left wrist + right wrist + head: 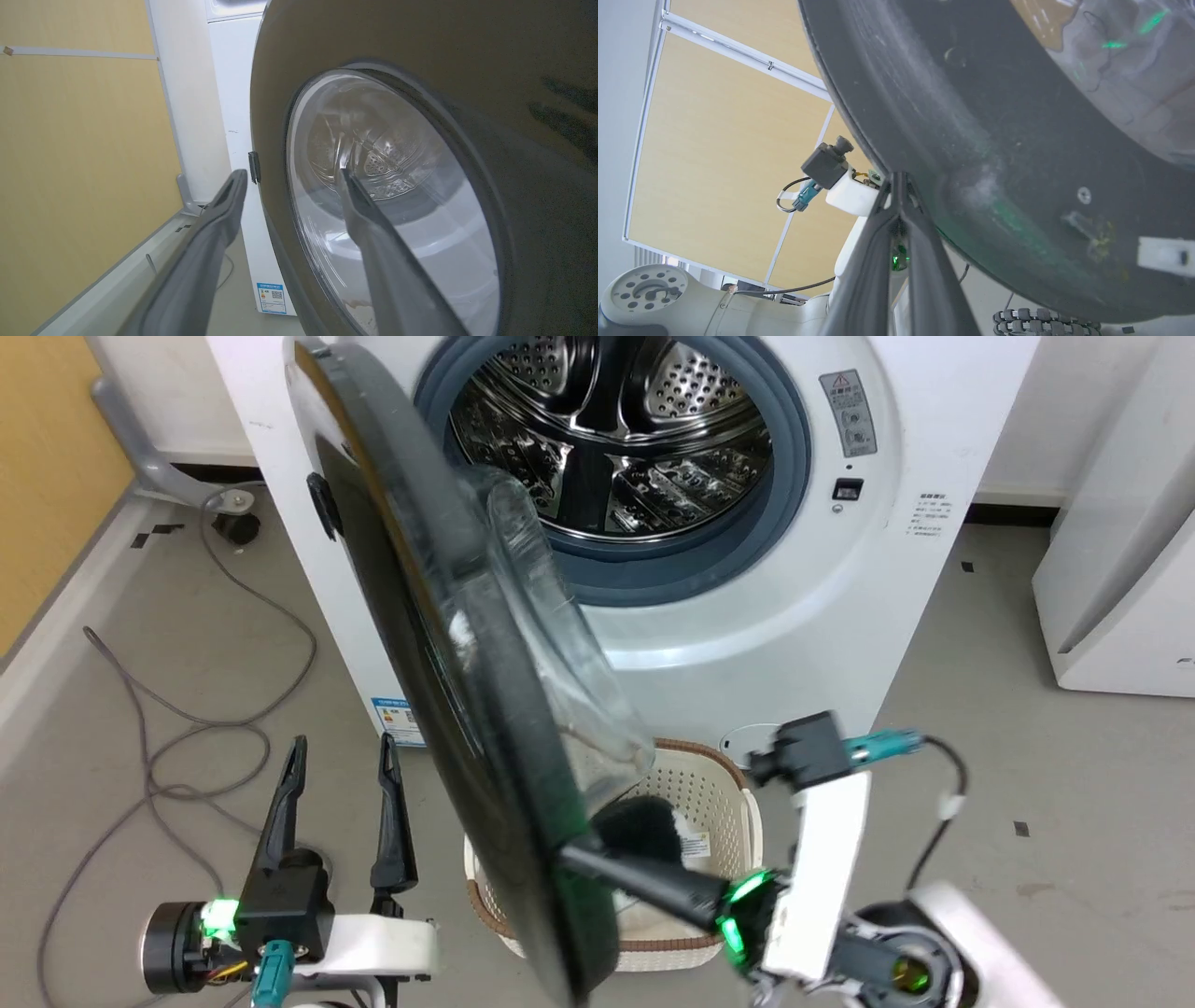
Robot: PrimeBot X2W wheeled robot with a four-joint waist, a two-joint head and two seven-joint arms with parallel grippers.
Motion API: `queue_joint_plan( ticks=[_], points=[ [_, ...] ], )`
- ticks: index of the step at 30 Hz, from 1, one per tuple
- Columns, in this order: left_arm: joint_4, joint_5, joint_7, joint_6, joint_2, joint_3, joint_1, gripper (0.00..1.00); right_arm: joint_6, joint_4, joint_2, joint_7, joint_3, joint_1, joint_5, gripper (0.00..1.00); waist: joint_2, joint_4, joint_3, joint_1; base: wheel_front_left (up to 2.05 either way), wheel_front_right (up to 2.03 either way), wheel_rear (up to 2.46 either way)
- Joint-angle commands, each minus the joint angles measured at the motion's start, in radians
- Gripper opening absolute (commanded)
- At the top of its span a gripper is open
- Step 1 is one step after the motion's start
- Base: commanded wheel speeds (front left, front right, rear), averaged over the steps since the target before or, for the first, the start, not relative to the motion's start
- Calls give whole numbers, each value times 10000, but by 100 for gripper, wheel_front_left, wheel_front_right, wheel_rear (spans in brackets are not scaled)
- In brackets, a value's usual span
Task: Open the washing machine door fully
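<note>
Nearest, at lower left of the head view, left gripper (342, 745) (293, 171): fingers upright and spread wide, empty, facing the outer side of the washing machine door (420, 616) (537, 186), apart from it. At lower right, right gripper (571, 855) (897, 176): fingers pressed together tip to tip, tips against the door's lower rim on its inner side, green lights at the wrist. Between the two grippers, washing machine door: round, glossy black, standing well out from the machine on a hinge at the machine's left, almost edge-on to the head camera, clear glass bowl (569, 653) bulging toward the right. Just behind the door's lower edge, basket (719, 784): cream, perforated, brown rim, on the floor before the machine, something dark (639, 826) inside. Behind, washing machine (840, 616) (233, 93): white front-loader, mouth uncovered, steel drum (616, 439), grey-blue seal (794, 485), blue sticker (397, 719) (271, 296) low at front left. On the floor to the left, grey cables (187, 728). Farther left, yellow wall (47, 476). Far right, white appliance (1120, 569).
</note>
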State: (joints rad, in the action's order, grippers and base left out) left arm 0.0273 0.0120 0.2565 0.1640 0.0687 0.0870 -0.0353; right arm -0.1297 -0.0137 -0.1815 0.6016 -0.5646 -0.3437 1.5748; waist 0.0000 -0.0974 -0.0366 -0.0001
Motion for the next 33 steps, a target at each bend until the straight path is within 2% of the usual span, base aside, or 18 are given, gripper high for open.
queue_joint_plan(
  ticks=[1,8,12,15,19,21,24,26,28,33],
  points=[
    [-44,29,53,-32,-15,-25,128,100,-10,-72,155,41,-132,184,-77,0,0,-23,19,1,0,0,0],
    [-140,41,53,-27,-24,-148,184,100,-10,97,503,42,-673,162,-337,0,0,-113,5,1,0,0,0],
    [-161,46,53,-54,-22,-220,218,100,-10,106,424,-502,-318,265,-413,0,0,-105,52,1,0,0,0],
    [-155,44,53,-56,-26,-262,263,100,-10,-176,270,-1572,404,372,-706,0,0,-35,100,1,0,0,0],
    [-149,70,53,-52,-32,-354,322,100,-10,-468,-81,-3996,1507,435,-1950,0,0,154,152,1,0,0,0],
    [-148,75,53,-68,-27,-404,342,100,-10,-529,-264,-4877,1815,501,-2201,0,0,254,181,1,0,0,0],
    [-150,79,53,-117,-12,-466,349,100,-10,-434,-1098,-6629,2125,511,-3836,0,0,357,224,1,0,0,0],
    [-137,81,53,-135,-1,-523,375,100,-10,-62,-1752,-8067,2144,552,-5845,0,0,423,257,1,0,0,0],
    [-122,82,53,-146,8,-588,407,100,-10,343,-2090,-8562,2434,613,-8048,0,0,484,285,1,0,0,0],
    [-48,85,53,-131,4,-747,505,100,-10,-347,-885,-8628,4394,1339,-11703,0,0,627,304,1,0,0,0]
  ],
)
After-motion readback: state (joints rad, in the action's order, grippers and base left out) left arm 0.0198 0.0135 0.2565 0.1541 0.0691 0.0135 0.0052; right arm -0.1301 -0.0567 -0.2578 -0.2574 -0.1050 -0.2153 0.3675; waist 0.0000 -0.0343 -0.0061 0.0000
